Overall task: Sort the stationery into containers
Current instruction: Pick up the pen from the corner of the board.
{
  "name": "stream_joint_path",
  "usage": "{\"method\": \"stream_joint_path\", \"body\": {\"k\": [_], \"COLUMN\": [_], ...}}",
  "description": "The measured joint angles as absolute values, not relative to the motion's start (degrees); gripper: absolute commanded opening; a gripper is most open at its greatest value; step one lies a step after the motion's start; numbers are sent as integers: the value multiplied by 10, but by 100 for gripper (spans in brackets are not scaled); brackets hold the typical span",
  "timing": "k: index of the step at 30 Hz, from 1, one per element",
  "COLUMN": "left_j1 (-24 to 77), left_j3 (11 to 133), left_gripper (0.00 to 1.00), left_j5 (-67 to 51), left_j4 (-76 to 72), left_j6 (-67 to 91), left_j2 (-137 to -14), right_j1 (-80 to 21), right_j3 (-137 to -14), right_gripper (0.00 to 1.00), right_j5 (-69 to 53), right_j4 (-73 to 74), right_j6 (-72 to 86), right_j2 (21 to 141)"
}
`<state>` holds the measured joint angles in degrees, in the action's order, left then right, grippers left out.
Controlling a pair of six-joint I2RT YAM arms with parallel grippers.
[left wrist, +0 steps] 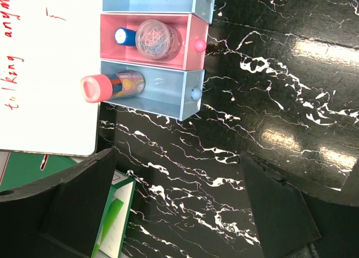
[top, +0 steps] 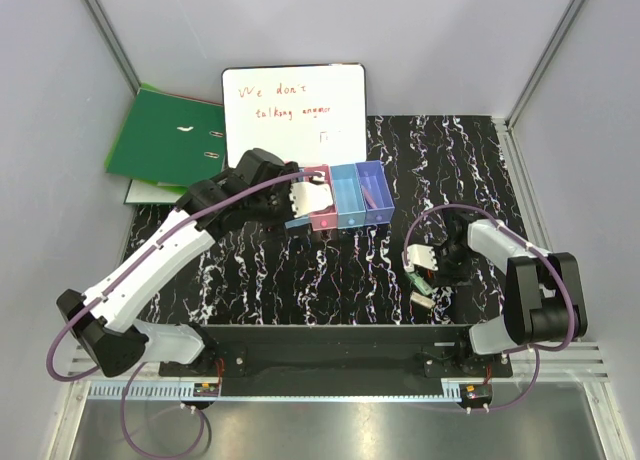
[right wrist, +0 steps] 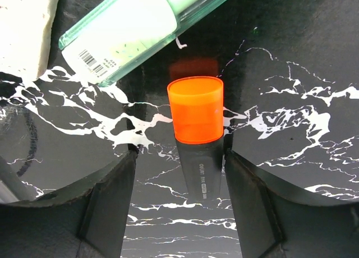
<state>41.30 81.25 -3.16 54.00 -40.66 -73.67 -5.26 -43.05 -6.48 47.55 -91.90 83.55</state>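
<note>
The containers (top: 348, 198) stand in a row in front of the whiteboard: light blue, pink, light blue, purple. In the left wrist view a pink-capped cylinder (left wrist: 112, 85) lies in one light-blue bin (left wrist: 168, 95). A blue-capped tube (left wrist: 124, 36) and a clear round pot (left wrist: 158, 39) lie in the pink bin (left wrist: 190, 28). My left gripper (left wrist: 179, 185) is open and empty just before the bins. My right gripper (right wrist: 179, 168) is open around a red-capped black marker (right wrist: 196, 123), which lies on the table against the right finger. A green stick (right wrist: 140, 28) and a pale bar (right wrist: 28, 28) lie just beyond.
A whiteboard (top: 292, 110) with red writing leans behind the bins. A green ring binder (top: 165, 138) lies at the back left. The green stick (top: 416, 279) and the pale bar (top: 421, 300) lie near the right arm's base. Grey walls close in both sides.
</note>
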Motion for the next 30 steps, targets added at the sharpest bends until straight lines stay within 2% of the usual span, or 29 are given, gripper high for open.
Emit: {"method": "stream_joint_path", "body": {"k": [3, 4, 6, 7, 12, 23, 27, 30], "left_j1": [413, 413, 413, 413, 413, 413, 413, 413], "left_j3": [817, 818, 821, 823, 827, 829, 829, 833], "left_gripper": [99, 99, 99, 99, 99, 99, 99, 99], "left_j5": [-32, -32, -32, -32, -32, -32, -32, -32], "left_j4": [539, 540, 540, 540, 540, 542, 542, 543], "left_j6": [-407, -407, -407, -407, -407, -407, -407, -407], "left_j2": [-742, -743, -745, -746, -747, -749, -749, -752], "right_j1": [-53, -53, -53, -53, -53, -53, -65, -75], "right_j3": [-431, -432, -435, -438, -449, -445, -460, -514], "right_gripper": [62, 53, 40, 25, 0, 0, 0, 0], "right_j5": [-65, -65, -65, -65, -65, -67, -71, -82], "right_j4": [476, 476, 475, 473, 467, 462, 466, 484], "right_j6": [-919, -919, -919, -917, -909, -889, -831, -763], "right_j2": [838, 839, 843, 846, 856, 850, 864, 919]}}
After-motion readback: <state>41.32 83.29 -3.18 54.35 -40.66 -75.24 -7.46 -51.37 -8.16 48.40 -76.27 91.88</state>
